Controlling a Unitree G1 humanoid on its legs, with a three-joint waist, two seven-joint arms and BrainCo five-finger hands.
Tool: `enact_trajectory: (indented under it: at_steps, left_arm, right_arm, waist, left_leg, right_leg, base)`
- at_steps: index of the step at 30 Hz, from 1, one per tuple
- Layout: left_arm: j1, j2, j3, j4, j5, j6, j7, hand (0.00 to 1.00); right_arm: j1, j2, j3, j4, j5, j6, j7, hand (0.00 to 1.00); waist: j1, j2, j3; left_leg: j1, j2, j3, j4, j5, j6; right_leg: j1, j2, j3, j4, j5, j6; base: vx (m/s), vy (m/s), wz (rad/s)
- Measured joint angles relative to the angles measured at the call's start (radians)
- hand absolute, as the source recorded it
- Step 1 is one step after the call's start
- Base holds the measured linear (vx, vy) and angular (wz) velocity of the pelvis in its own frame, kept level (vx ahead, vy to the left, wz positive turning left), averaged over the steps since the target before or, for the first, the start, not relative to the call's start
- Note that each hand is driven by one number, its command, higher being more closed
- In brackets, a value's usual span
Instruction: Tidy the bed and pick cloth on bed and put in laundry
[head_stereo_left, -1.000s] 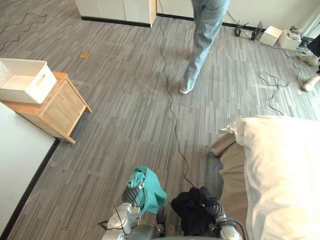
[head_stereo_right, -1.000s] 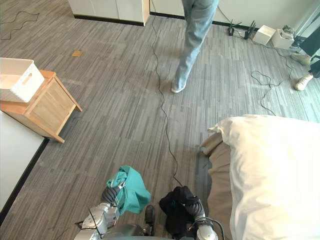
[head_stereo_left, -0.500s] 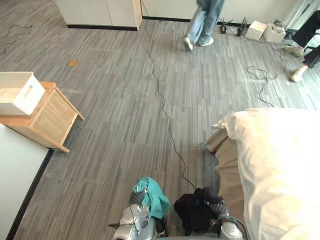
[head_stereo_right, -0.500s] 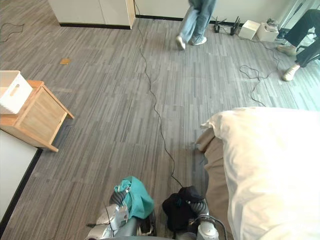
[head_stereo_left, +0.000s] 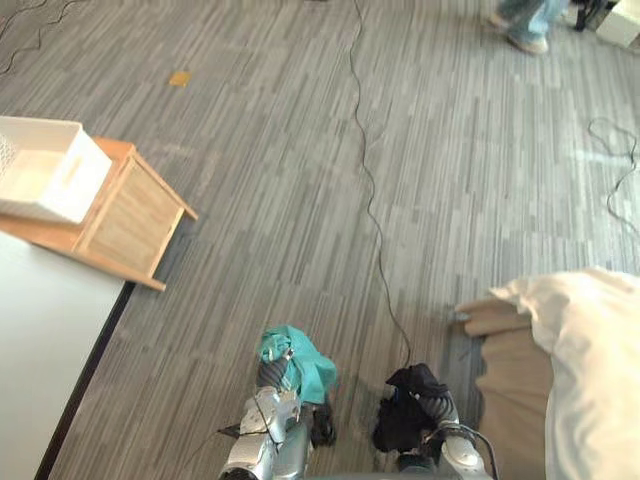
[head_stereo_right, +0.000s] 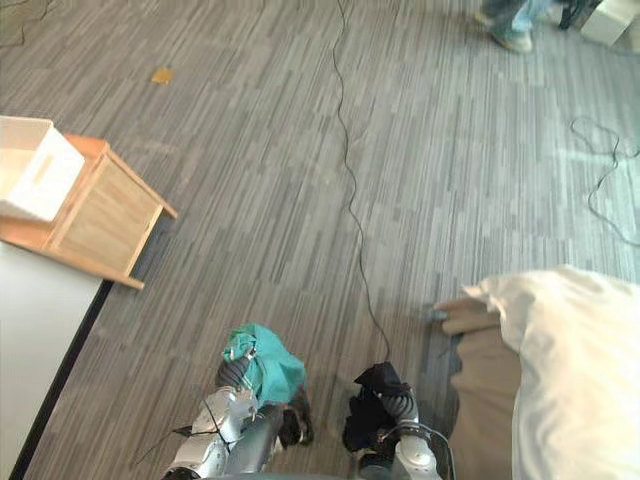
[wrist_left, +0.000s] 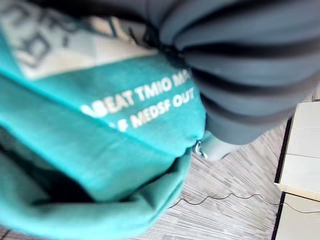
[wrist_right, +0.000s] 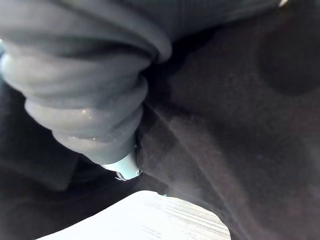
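Note:
A bunched teal cloth (head_stereo_left: 298, 362) is held off the floor in my left hand (head_stereo_left: 268, 380), low in the eye views. Up close, the teal cloth (wrist_left: 100, 150) hangs past the hand's dark ribbed cover (wrist_left: 240, 65). My right hand (head_stereo_left: 438, 408) is curled round a black cloth (head_stereo_left: 405, 420), which drapes over the hand in the right wrist view (wrist_right: 240, 125). The white laundry basket (head_stereo_left: 45, 170) stands on a wooden cabinet (head_stereo_left: 130, 215) at the far left. The bed (head_stereo_left: 590, 370), with a white cover and a tan sheet, lies at the lower right.
Grey striped carpet (head_stereo_left: 300, 180) stretches between me and the cabinet. A white surface with a dark edge (head_stereo_left: 40, 340) fills the lower left. A person's shoe (head_stereo_left: 520, 38) shows at the top right.
The camera has shifted, so the cabinet and basket sit nearer and less of the bed shows. The person has walked off toward the top right. Both hands still hold their cloths.

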Motion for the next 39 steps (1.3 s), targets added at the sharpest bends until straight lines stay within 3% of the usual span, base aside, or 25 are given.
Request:
enact_trajectory:
  at_steps: [3,4,6,7,8,9,10,11,12,13,14,16,18,20,24,25,26,27,28,29,30,31,33,36,39]
  left_arm:
    - [0.002,0.000,-0.017,0.021,0.000,0.000,0.001,1.00]
    - [-0.006,-0.001,-0.023,0.024,0.000,0.000,-0.001,1.00]
    - [-0.019,-0.009,-0.026,0.029,0.000,0.000,-0.003,1.00]
    - [-0.023,-0.011,-0.023,0.033,0.004,-0.002,-0.003,1.00]
    - [-0.016,-0.008,-0.020,0.036,0.006,-0.002,-0.003,1.00]
    - [-0.005,-0.001,-0.019,0.037,0.008,-0.003,-0.003,1.00]
    - [0.004,-0.007,-0.018,0.050,0.007,-0.002,-0.003,1.00]
    - [0.006,-0.028,-0.017,0.068,0.005,-0.002,-0.007,1.00]
    - [0.004,-0.038,-0.014,0.068,0.005,-0.002,-0.008,1.00]
    - [0.007,-0.061,0.005,0.068,0.003,-0.003,-0.015,1.00]
    - [0.011,-0.075,0.007,0.069,-0.025,-0.003,-0.028,1.00]
    - [0.012,-0.073,0.011,0.077,-0.059,-0.003,-0.046,1.00]
    - [0.021,-0.075,0.005,0.074,-0.092,-0.008,-0.054,1.00]
    - [0.037,-0.075,0.001,0.050,-0.129,-0.013,-0.074,1.00]
    - [0.041,-0.078,-0.004,0.027,-0.177,-0.015,-0.081,1.00]
    - [0.037,-0.083,-0.005,0.024,-0.182,-0.015,-0.071,1.00]
    - [0.045,-0.085,-0.004,0.022,-0.192,-0.014,-0.067,1.00]
    - [0.054,-0.085,0.000,0.021,-0.200,-0.014,-0.066,1.00]
    - [0.052,-0.084,0.017,0.033,-0.213,-0.009,-0.063,1.00]
    - [0.051,-0.086,0.016,0.035,-0.229,-0.006,-0.048,1.00]
    - [0.051,-0.086,0.013,0.035,-0.235,-0.003,-0.046,1.00]
    - [0.053,-0.086,0.007,0.039,-0.248,-0.001,-0.044,1.00]
    - [0.056,-0.081,0.003,0.065,-0.260,-0.002,-0.037,1.00]
    - [0.086,-0.052,-0.013,0.033,-0.259,-0.003,-0.024,1.00]
    - [0.131,-0.018,-0.033,-0.018,-0.243,-0.007,-0.028,1.00]
  right_arm:
    - [-0.003,-0.022,-0.008,-0.077,-0.001,-0.007,0.008,1.00]
    - [-0.012,-0.033,-0.009,-0.096,-0.002,-0.008,0.017,1.00]
    - [-0.030,-0.047,-0.008,-0.128,-0.005,-0.009,0.022,1.00]
    - [-0.028,-0.051,0.000,-0.155,-0.011,-0.008,0.023,1.00]
    - [-0.023,-0.051,0.017,-0.169,-0.013,-0.005,0.026,1.00]
    - [-0.015,-0.047,0.032,-0.177,-0.017,-0.002,0.031,1.00]
    - [-0.015,-0.054,0.049,-0.200,-0.041,0.000,0.043,1.00]
    - [-0.029,-0.068,0.051,-0.212,-0.056,0.000,0.047,1.00]
    - [-0.033,-0.071,0.051,-0.214,-0.058,0.000,0.048,1.00]
    - [-0.033,-0.069,0.059,-0.210,-0.067,0.002,0.052,1.00]
    - [-0.033,-0.083,0.081,-0.206,-0.074,0.004,0.057,1.00]
    - [-0.033,-0.082,0.105,-0.201,-0.074,0.006,0.058,1.00]
    - [-0.042,-0.082,0.124,-0.173,-0.074,0.006,0.056,1.00]
    - [-0.083,-0.080,0.140,-0.132,-0.081,0.010,0.046,1.00]
    - [-0.116,-0.068,0.155,-0.104,-0.104,0.015,0.021,1.00]
    - [-0.120,-0.068,0.169,-0.079,-0.123,0.020,0.010,1.00]
    - [-0.119,-0.068,0.180,-0.060,-0.127,0.021,0.005,1.00]
    - [-0.120,-0.069,0.189,-0.047,-0.128,0.021,0.000,1.00]
    - [-0.134,-0.049,0.188,-0.017,-0.128,0.026,-0.005,1.00]
    - [-0.127,-0.050,0.187,-0.012,-0.128,0.038,-0.003,1.00]
    - [-0.122,-0.052,0.184,-0.012,-0.128,0.039,-0.003,1.00]
    - [-0.109,-0.054,0.185,-0.013,-0.127,0.039,-0.002,1.00]
    - [-0.090,-0.070,0.178,-0.036,-0.127,0.040,-0.002,1.00]
    - [-0.027,-0.112,0.140,-0.242,-0.116,0.032,0.040,1.00]
    - [-0.014,-0.129,0.110,-0.358,-0.114,0.009,0.059,1.00]
  waist:
    - [-0.041,0.060,0.023]
    - [-0.049,0.067,0.025]
    - [-0.061,0.104,0.032]
    - [-0.059,0.106,0.034]
    - [-0.057,0.097,0.029]
    - [-0.056,0.089,0.024]
    - [-0.061,0.100,0.023]
    - [-0.058,0.135,0.017]
    - [-0.056,0.140,0.018]
    - [-0.055,0.143,0.018]
    - [-0.050,0.153,0.022]
    - [-0.020,0.140,0.037]
    - [0.007,0.116,0.038]
    - [0.036,0.119,0.035]
    - [0.052,0.118,0.034]
    - [0.053,0.111,0.011]
    - [0.057,0.110,-0.012]
    - [0.062,0.113,-0.022]
    - [0.063,0.090,-0.029]
    - [0.053,0.069,-0.035]
    - [0.049,0.066,-0.035]
    - [0.050,0.060,-0.035]
    - [0.039,0.064,-0.039]
    - [0.004,0.065,-0.054]
    - [-0.027,0.082,-0.052]
  left_leg:
    - [0.132,0.070,-0.077,-0.060,-0.015,-0.041]
    - [0.150,0.098,-0.101,-0.064,-0.017,-0.047]
    - [0.170,0.173,-0.133,-0.056,-0.022,-0.130]
    - [0.216,0.223,-0.153,-0.057,-0.038,-0.204]
    - [0.259,0.252,-0.156,-0.058,-0.050,-0.256]
    - [0.289,0.270,-0.160,-0.055,-0.055,-0.275]
    - [0.331,0.324,-0.179,-0.017,-0.040,-0.297]
    - [0.300,0.379,-0.210,0.086,0.041,-0.268]
    - [0.264,0.394,-0.222,0.160,0.113,-0.225]
    - [0.168,0.428,-0.228,0.325,0.327,-0.128]
    - [0.050,0.463,-0.240,0.556,0.382,-0.089]
    - [-0.077,0.436,-0.255,0.849,0.213,-0.115]
    - [-0.172,0.334,-0.248,0.901,0.132,-0.152]
    - [-0.290,0.257,-0.185,0.791,0.077,-0.183]
    - [-0.368,0.213,0.146,0.490,0.063,-0.145]
    - [-0.347,0.203,0.380,0.381,0.056,-0.091]
    - [-0.329,0.195,0.507,0.320,0.058,-0.021]
    - [-0.312,0.195,0.570,0.292,0.035,0.071]
    - [-0.275,0.162,0.556,0.264,0.008,0.174]
    - [-0.248,0.113,0.466,0.225,-0.005,0.193]
    - [-0.227,0.100,0.423,0.223,-0.011,0.182]
    - [-0.172,0.086,0.342,0.222,-0.030,0.147]
    - [-0.086,0.084,0.222,0.201,-0.026,0.098]
    - [0.003,0.100,0.030,0.087,0.021,-0.007]
    - [0.061,0.184,-0.097,0.005,0.047,-0.112]
  right_leg:
    - [-0.170,0.021,-0.110,-0.095,-0.117,-0.102]
    - [-0.228,0.026,-0.114,-0.208,-0.121,-0.110]
    - [-0.303,0.029,-0.086,-0.540,-0.041,-0.091]
    - [-0.325,0.020,-0.029,-0.773,0.075,-0.073]
    - [-0.325,0.017,-0.006,-0.861,0.140,-0.087]
    - [-0.327,0.013,0.001,-0.871,0.147,-0.102]
    - [-0.359,0.028,0.011,-0.713,0.315,-0.088]
    - [-0.399,0.054,-0.005,-0.544,0.212,-0.103]
    - [-0.400,0.064,-0.017,-0.499,0.163,-0.119]
    - [-0.359,0.091,-0.035,-0.485,0.095,-0.150]
    - [-0.273,0.141,-0.065,-0.544,0.067,-0.183]
    - [-0.105,0.207,-0.072,-0.650,0.048,-0.217]
    - [0.045,0.231,-0.080,-0.759,0.034,-0.236]
    - [0.169,0.269,-0.090,-0.884,0.033,-0.235]
    - [0.360,0.313,-0.193,-1.014,-0.041,-0.230]
    - [0.414,0.329,-0.266,-1.024,-0.095,-0.201]
    - [0.425,0.342,-0.298,-0.993,-0.130,-0.175]
    - [0.418,0.353,-0.312,-0.939,-0.153,-0.152]
    - [0.381,0.315,-0.330,-0.744,-0.193,-0.110]
    - [0.294,0.241,-0.347,-0.455,-0.146,-0.047]
    - [0.249,0.207,-0.343,-0.306,-0.100,-0.021]
    - [0.175,0.160,-0.296,-0.068,-0.071,-0.037]
    - [0.101,0.099,-0.250,0.059,-0.067,-0.046]
    - [-0.071,0.023,-0.128,-0.080,-0.099,-0.098]
    - [-0.162,0.043,0.076,-0.521,-0.063,-0.059]
  base:
    - [0.65,-0.204,0.82]
    - [0.59,-0.303,0.99]
    - [0.63,-0.408,1.08]
    - [0.70,-0.499,1.05]
    - [0.90,-0.644,0.98]
    - [0.65,-0.480,0.68]
    - [0.81,-0.631,0.45]
    - [0.78,-0.652,0.27]
    - [0.90,-0.789,0.01]
    - [0.91,-0.741,-0.13]
    - [0.78,-0.577,-0.25]
    - [0.67,-0.419,-0.36]
    - [0.64,-0.384,-0.13]
    - [0.71,-0.363,-0.01]
    - [0.55,-0.198,0.83]
    - [0.56,-0.204,1.41]
    - [0.56,-0.197,1.30]
    - [0.73,-0.170,1.14]
    - [0.76,-0.145,1.55]
    - [0.64,-0.111,1.81]
    - [0.65,-0.195,2.01]
    - [0.68,-0.266,2.04]
    - [0.74,-0.338,2.04]
    - [0.60,-0.420,1.82]
    - [0.50,-0.539,1.20]
